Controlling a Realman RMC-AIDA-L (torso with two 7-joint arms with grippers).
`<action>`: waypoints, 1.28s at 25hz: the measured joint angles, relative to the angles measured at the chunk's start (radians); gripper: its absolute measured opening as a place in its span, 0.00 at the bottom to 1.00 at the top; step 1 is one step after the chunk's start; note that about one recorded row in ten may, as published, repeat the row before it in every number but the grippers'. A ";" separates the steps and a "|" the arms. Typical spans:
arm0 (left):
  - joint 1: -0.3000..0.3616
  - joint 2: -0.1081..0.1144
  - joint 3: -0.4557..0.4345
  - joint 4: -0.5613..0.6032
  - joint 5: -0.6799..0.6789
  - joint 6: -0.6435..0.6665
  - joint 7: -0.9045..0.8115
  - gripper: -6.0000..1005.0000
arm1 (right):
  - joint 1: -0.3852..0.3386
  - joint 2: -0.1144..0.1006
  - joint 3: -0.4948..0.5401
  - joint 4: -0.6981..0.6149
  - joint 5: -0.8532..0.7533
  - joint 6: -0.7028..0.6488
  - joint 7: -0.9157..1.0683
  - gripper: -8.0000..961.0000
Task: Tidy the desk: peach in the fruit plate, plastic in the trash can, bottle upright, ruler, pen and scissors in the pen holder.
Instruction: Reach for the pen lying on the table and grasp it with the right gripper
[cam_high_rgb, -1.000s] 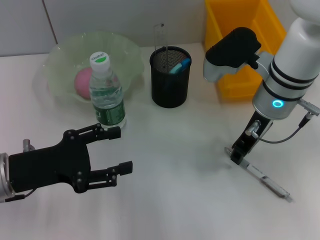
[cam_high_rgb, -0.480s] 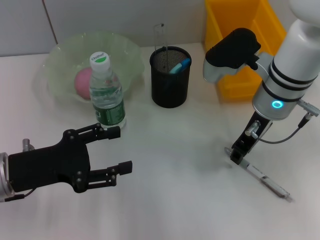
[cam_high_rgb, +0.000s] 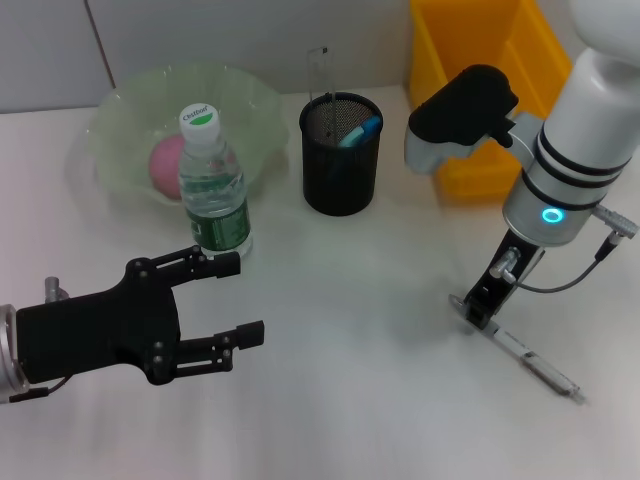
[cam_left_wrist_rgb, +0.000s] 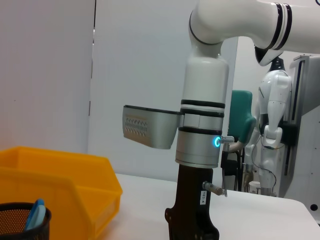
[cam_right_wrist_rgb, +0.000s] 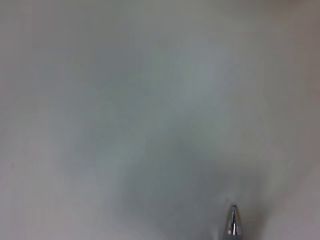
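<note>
So the right gripper (cam_high_rgb: 480, 308) is down at the table (cam_high_rgb: 380, 400) on the right side, sitting right at the far end of the pen (cam_high_rgb: 530, 362). The pen lies flat on the table, angled away toward the front right. Can't tell if the fingers are pinched on it or not, they're too small and dark in the head view. The right wrist view only shows the pen's silver tip (cam_right_wrist_rgb: 232, 222) poking in over bare tabletop, no fingers visible at all.

The left gripper (cam_high_rgb: 245, 298) hangs over the front left of the table with its fingers spread wide apart, holding nothing. It's near the bottle (cam_high_rgb: 213, 185) but not touching it.

The bottle is standing upright, white cap on top, just in front of the plate (cam_high_rgb: 120, 120). The peach (cam_high_rgb: 166, 163) is inside the plate, partly hidden behind the bottle.

The holder (cam_high_rgb: 341, 152), a black mesh cup, is in the middle at the back, with a clear ruler (cam_high_rgb: 317, 75) sticking up out of it and something blue (cam_high_rgb: 360, 131) leaning inside. Could be the scissors, can't say for sure.

A yellow bin (cam_high_rgb: 480, 90) sits at the back right, just behind the right arm. The left wrist view shows that same bin (cam_left_wrist_rgb: 60, 190) and the holder's rim (cam_left_wrist_rgb: 25, 220) with the right arm standing beyond them.
</note>
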 joint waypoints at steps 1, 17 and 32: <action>0.000 0.000 0.000 0.000 0.000 0.000 0.000 0.78 | 0.000 0.000 -0.002 0.002 0.000 0.001 0.000 0.31; 0.000 0.000 0.000 0.001 -0.001 0.000 0.000 0.78 | 0.001 0.002 -0.005 0.018 0.015 0.017 -0.001 0.22; 0.000 0.000 -0.002 0.002 0.000 0.001 0.000 0.77 | 0.002 0.002 -0.005 0.022 0.016 0.022 -0.021 0.20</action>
